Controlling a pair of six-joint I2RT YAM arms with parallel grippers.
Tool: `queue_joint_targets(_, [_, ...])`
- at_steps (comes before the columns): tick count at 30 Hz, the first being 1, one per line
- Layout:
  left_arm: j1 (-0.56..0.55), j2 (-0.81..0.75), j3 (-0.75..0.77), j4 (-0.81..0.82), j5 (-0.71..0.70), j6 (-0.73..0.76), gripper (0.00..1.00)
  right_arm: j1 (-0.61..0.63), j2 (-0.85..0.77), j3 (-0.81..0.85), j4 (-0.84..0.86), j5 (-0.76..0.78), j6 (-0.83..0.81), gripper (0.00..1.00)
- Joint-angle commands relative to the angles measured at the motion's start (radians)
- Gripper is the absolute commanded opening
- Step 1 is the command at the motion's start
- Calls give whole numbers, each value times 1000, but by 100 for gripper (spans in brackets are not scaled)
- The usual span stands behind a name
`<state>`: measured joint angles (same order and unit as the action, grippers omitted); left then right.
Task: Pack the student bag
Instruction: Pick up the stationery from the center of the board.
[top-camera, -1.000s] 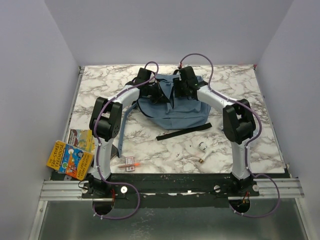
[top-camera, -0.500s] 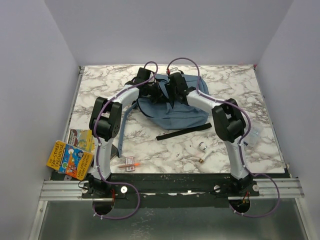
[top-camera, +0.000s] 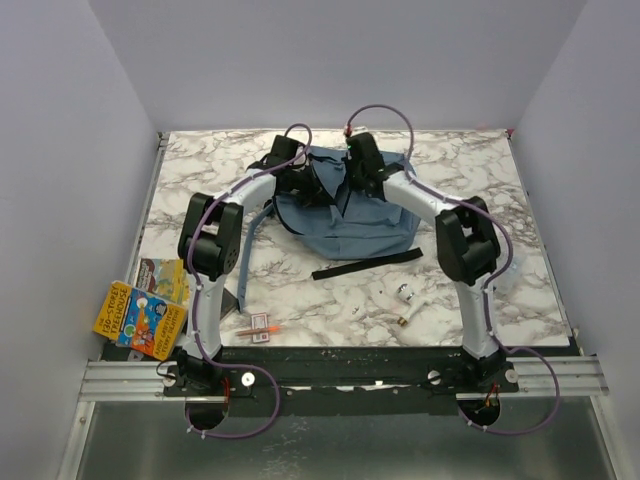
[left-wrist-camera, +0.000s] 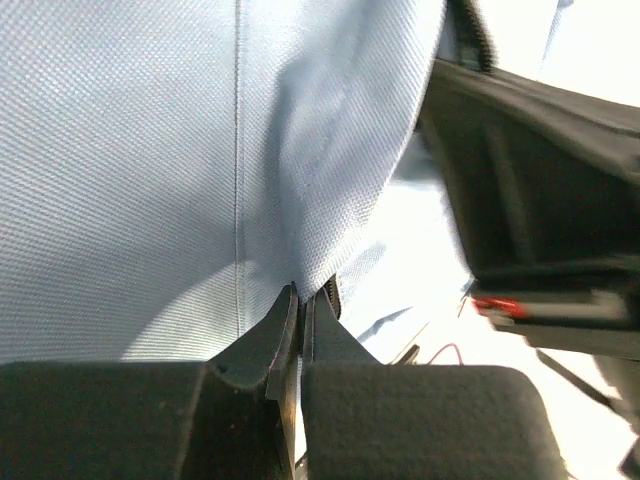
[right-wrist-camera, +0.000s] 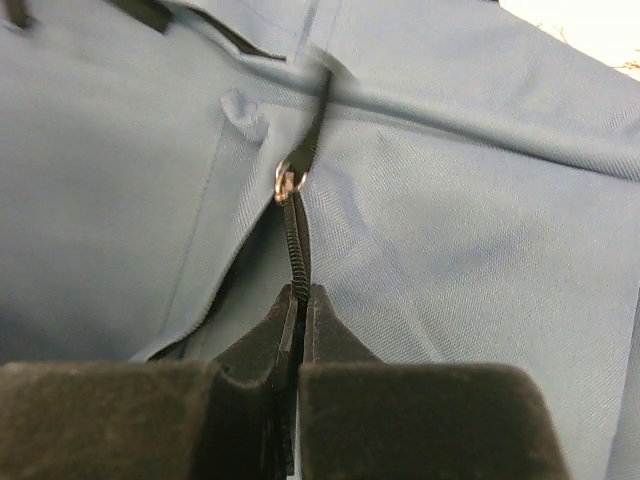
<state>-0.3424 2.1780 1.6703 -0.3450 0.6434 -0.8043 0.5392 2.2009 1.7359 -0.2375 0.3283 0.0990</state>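
The student bag (top-camera: 350, 220), dusty-blue and soft, lies at the back middle of the marble table. Both grippers meet over its top. My left gripper (top-camera: 308, 182) is shut on a fold of the bag's fabric (left-wrist-camera: 200, 150) beside a zipper edge, and the left wrist view shows its tips (left-wrist-camera: 300, 295) pinched together. My right gripper (top-camera: 352, 180) is shut on the bag's black zipper track (right-wrist-camera: 297, 250), just below the metal slider (right-wrist-camera: 287, 183). In the right wrist view its jaws (right-wrist-camera: 300, 292) close tight on the zipper edge. The bag's inside is hidden.
A black webbing strap (top-camera: 367, 263) trails in front of the bag. Two picture books (top-camera: 140, 318) lie at the table's front left corner. A small red-tipped item (top-camera: 258, 328) sits near the front edge, and small white pieces (top-camera: 405, 295) lie front right.
My right gripper was open and has shut on the bag's zipper edge after shifting over the bag's top. The left gripper has kept its pinch and place.
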Motion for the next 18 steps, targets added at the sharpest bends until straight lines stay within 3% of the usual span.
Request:
queue_joint_targets(1, [15,49,47,-38,1,5,0,-136,-157,5,-51,-443,196,1])
queue_joint_targets(4, [14,58,51,-41,0,5,0,-260,-168,-43,41,-825,368,1])
queue_joint_targets(6, [14,56,49,-51,-1,5,0,-295,-157,-63,87,-933,433,1])
queue_joint_targets(13, [10,-9,54,-95,-31,45,0,-300,-110,-49,103,-1002,484,1])
queue_joint_targets(15, [7,-29,55,-115,-33,54,12,-300,-99,-32,87,-998,478,1])
queue_joint_targets(18, [-2,-83,22,-128,-18,79,41,-300,-72,14,30,-963,449,1])
